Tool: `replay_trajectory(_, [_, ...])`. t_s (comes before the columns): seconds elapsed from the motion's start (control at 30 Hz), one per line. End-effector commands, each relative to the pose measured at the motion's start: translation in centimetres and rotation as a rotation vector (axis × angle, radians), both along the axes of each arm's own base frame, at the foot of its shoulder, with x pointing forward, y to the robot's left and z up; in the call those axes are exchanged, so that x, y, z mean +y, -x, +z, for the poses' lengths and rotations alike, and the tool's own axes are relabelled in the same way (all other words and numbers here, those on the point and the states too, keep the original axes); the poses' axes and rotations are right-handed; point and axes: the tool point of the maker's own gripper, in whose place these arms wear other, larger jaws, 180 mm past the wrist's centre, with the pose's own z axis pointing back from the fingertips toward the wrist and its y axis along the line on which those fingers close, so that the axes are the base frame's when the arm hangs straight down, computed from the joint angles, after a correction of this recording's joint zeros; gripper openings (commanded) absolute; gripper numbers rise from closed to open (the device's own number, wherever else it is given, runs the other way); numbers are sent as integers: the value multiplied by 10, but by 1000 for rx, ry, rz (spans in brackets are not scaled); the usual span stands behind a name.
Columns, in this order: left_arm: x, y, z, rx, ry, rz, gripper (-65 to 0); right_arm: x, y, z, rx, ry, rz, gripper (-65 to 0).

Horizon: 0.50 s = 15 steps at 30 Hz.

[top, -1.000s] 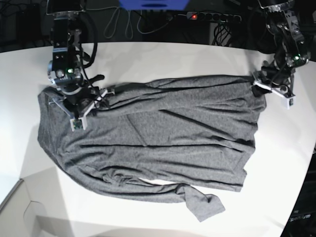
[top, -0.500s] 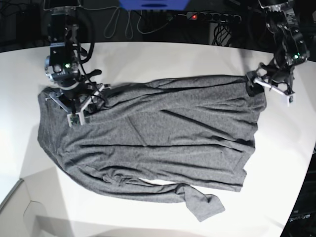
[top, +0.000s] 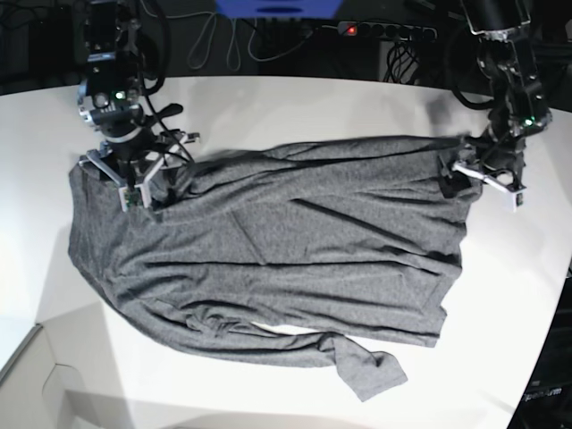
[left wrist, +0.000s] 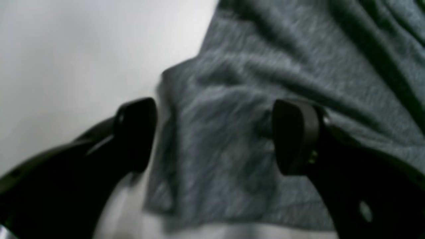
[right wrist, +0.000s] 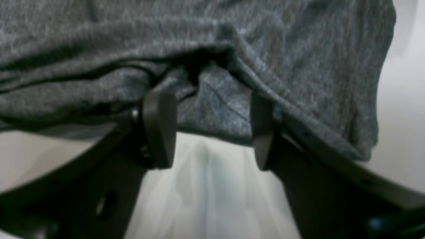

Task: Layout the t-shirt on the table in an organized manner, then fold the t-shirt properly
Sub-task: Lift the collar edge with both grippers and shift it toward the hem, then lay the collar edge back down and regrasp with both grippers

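The t-shirt point(top: 268, 259) is seen as a soft knit cloth in heathered dark grey, matt throughout, its surface broken by wrinkles and shallow folds. A fine flecked weave is shown in both wrist views. The table point(top: 295, 107) is presented as a smooth white top with a matt finish, faintly sheened where shadows fall. The fingers point(left wrist: 295, 136) of the left gripper point(left wrist: 214, 134) and those of the right gripper point(right wrist: 209, 129) are made of black, smooth, dull-finished material, apparently plastic.
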Motion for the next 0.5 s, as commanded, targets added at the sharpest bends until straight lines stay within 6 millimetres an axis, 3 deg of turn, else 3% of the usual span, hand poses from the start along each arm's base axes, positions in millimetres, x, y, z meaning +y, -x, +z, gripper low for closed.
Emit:
replay_trajectory(0.0, [-17, 24, -25, 130, 41, -37, -195, 0, -6, 10, -43, 1, 7, -281])
replay_trajectory(0.2, [-21, 28, -36, 148, 53, -37, -545, 0, -5, -1, -15, -1, 8, -281])
replay_trajectory(0.27, [-20, 27, -35, 144, 52, -33, -628, -1, -12, 0, -24, 4, 10, -281])
replay_trajectory(0.47, [-10, 26, -30, 141, 33, -35, -649, -5, -32, -3, -25, 6, 3, -281])
